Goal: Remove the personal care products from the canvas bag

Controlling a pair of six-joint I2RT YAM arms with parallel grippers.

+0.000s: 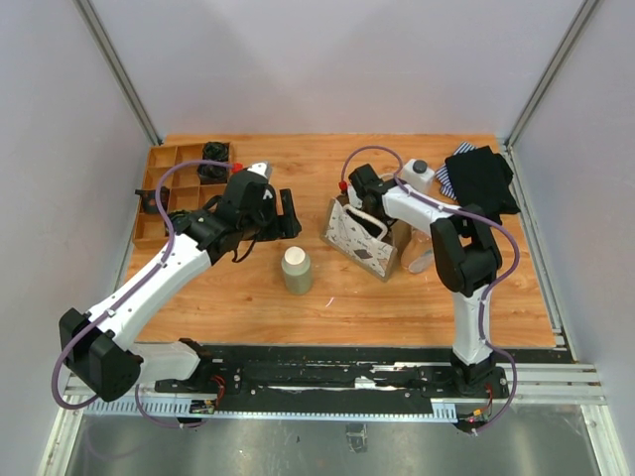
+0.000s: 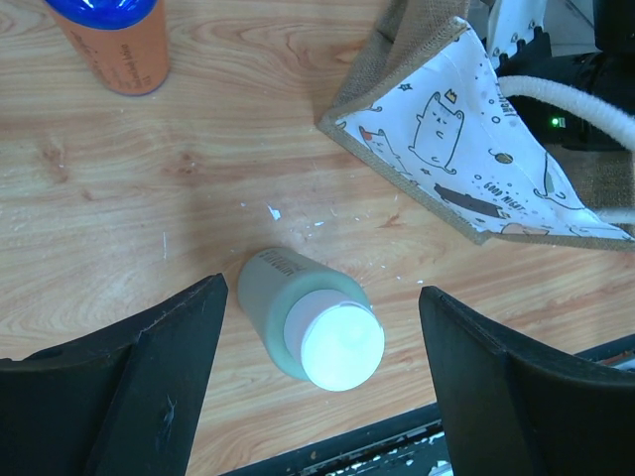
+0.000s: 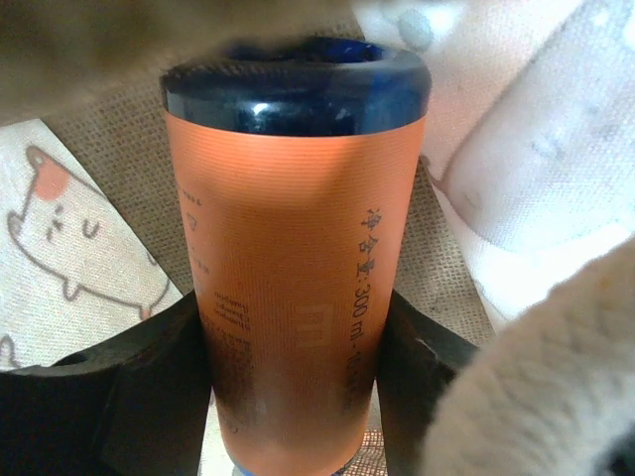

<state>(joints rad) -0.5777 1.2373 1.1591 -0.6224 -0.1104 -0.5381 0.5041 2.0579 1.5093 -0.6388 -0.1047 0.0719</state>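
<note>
My right hand (image 3: pixel 298 382) is down inside the canvas bag (image 1: pixel 357 241), its two fingers (image 3: pixel 149 392) pressed against the sides of an orange bottle (image 3: pixel 298 228) with a dark blue cap. I am pinching it upright, with the burlap wall and the cartoon-printed panel close behind it. My left hand (image 2: pixel 319 296) hangs over the counter (image 1: pixel 248 312) with its fingers spread wide and nothing between them. Seen from above, the olive-beige bottle (image 1: pixel 296 270) stands on its base with its cream cap up, at about 5 o'clock from that hand and apart from it; the bag sits at 2 o'clock from this bottle. A second orange bottle (image 2: pixel 114 45) with a blue cap stands on the wood at 11 o'clock in my left wrist view. A white bottle (image 1: pixel 419 178) with a dark cap stands at 1 o'clock from the bag, just beside the black garment (image 1: pixel 483 178). The wooden tray (image 1: pixel 164 188) lies at 9 o'clock, at the counter's edge.
</note>
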